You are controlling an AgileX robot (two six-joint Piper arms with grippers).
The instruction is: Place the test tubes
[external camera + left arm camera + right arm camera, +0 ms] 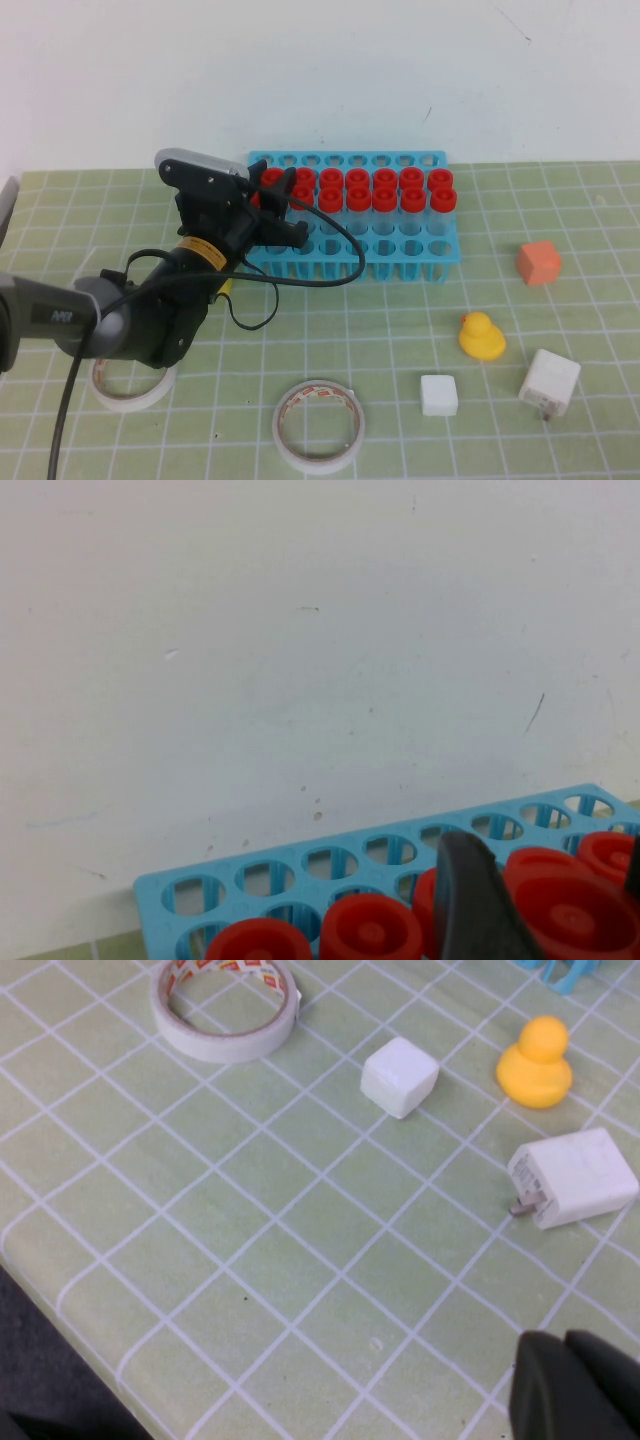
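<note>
A: Red-capped clear test tubes (385, 198): how many stand in the blue plastic rack (440, 160)?
B: Two rows, nearly full. Left pincer (280, 200) clamps one at the rack's left end, apparently still to seat; right pincer (575, 1385), closed, hangs well off the rack.

Bright even light, soft shadows, close foreground blurred.

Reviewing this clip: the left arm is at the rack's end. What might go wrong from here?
1. The left pincer grips a test tube at the blue rack's left end, hemmed by neighbouring red caps; a finger may knock one, or the tube may miss its hole.
2. Its cable loops in front of the rack and might snag it.
The right pincer, shut, hangs above the mat near the white charger, away from this.
</note>
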